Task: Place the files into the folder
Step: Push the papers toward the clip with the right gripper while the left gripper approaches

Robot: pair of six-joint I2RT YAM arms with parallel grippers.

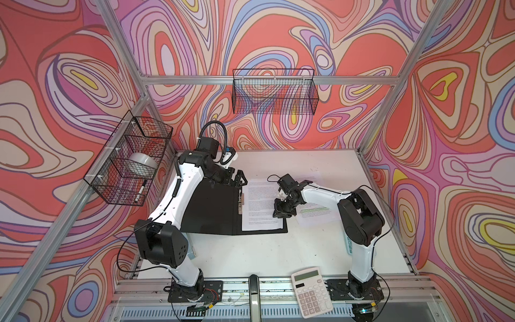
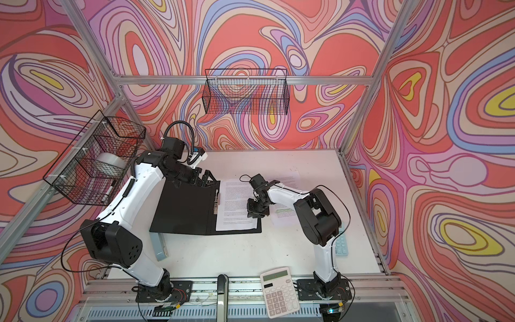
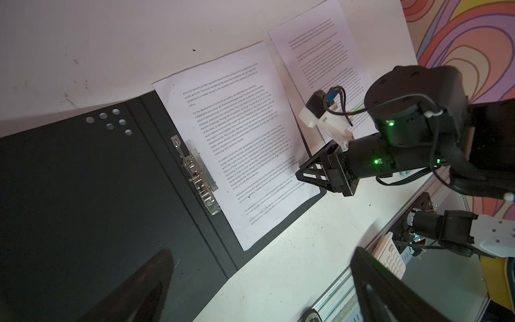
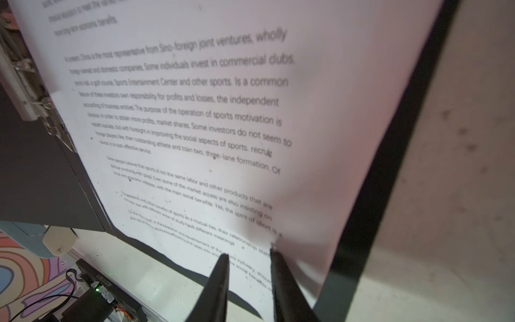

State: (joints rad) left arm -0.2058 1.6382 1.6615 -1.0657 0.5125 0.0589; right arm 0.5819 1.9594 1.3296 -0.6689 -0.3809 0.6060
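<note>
Black folder (image 1: 211, 206), highlighted sheet (image 1: 312, 218), both partly hidden

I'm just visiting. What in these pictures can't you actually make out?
- Loose sheets, both top views: partly covered by the right arm.
- Teal calculator, in a top view: mostly behind that arm.
- Text on the sheet in the folder: too small in both top views, but largely readable in the right wrist view.
- Folder's outer cover: face down, hidden everywhere.
- Right end effector: whether its tips touch the sheet; the right wrist view blurs there.
</note>
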